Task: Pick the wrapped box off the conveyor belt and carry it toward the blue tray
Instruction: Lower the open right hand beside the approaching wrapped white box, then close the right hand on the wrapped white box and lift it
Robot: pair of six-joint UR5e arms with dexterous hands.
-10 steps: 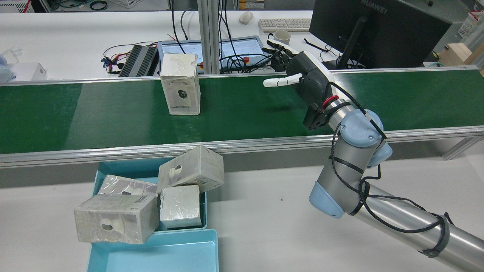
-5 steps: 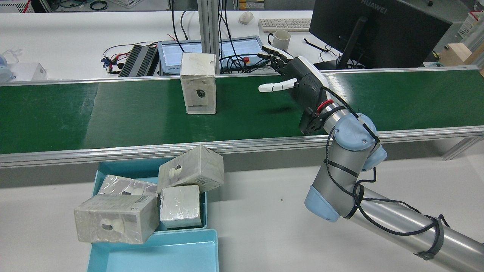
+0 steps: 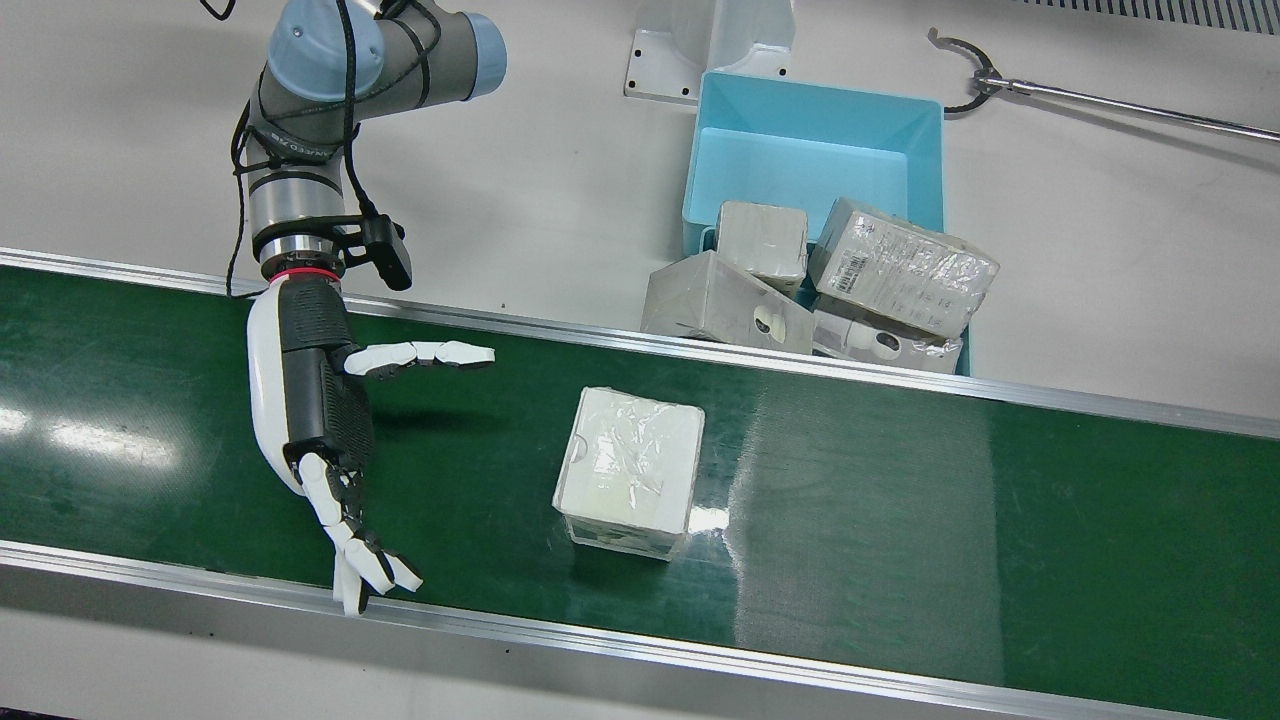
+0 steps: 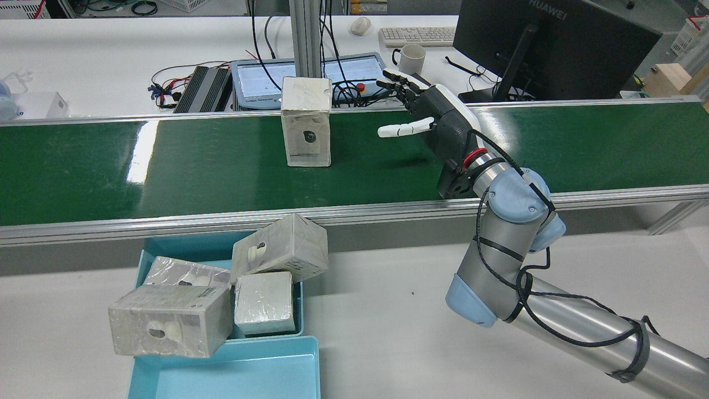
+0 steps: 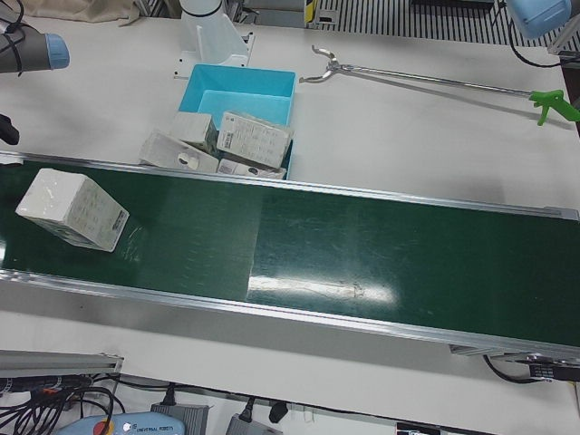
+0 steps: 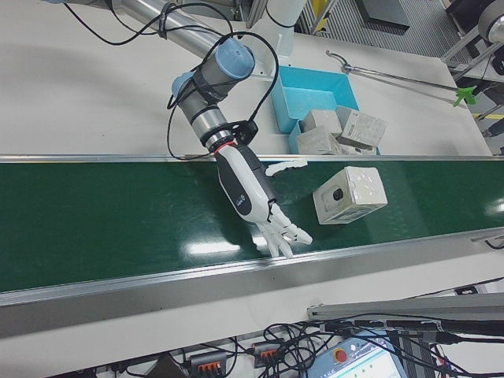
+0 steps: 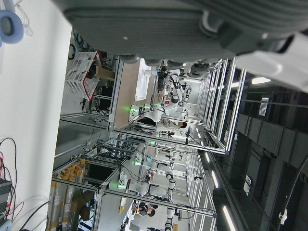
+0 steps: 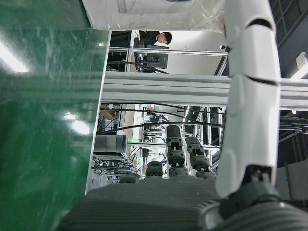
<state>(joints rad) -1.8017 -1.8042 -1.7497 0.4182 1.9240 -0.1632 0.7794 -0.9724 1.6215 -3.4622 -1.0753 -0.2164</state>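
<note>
The wrapped box (image 3: 628,470) stands upright on the green conveyor belt (image 3: 900,520), in clear film over white card. My right hand (image 3: 320,410) hovers low over the belt, open, fingers spread and thumb pointing at the box, a short gap away and not touching. In the rear view the box (image 4: 306,128) is left of the right hand (image 4: 437,119). The box's lower edge fills the top of the right hand view (image 8: 154,13). The blue tray (image 3: 815,85) sits beside the belt on the robot's side. My left hand (image 7: 192,24) shows only as a dark edge; its state is unclear.
Several wrapped boxes (image 4: 171,318) are piled at the tray's belt end; one leans over its rim. A long reacher tool (image 3: 1100,100) lies on the table past the tray. A monitor (image 4: 554,44), mug (image 4: 412,55) and cables stand behind the belt.
The box has ridden the belt rightward in the rear view, closing on my right hand. The right hand shifted slightly left and lower, still open.
</note>
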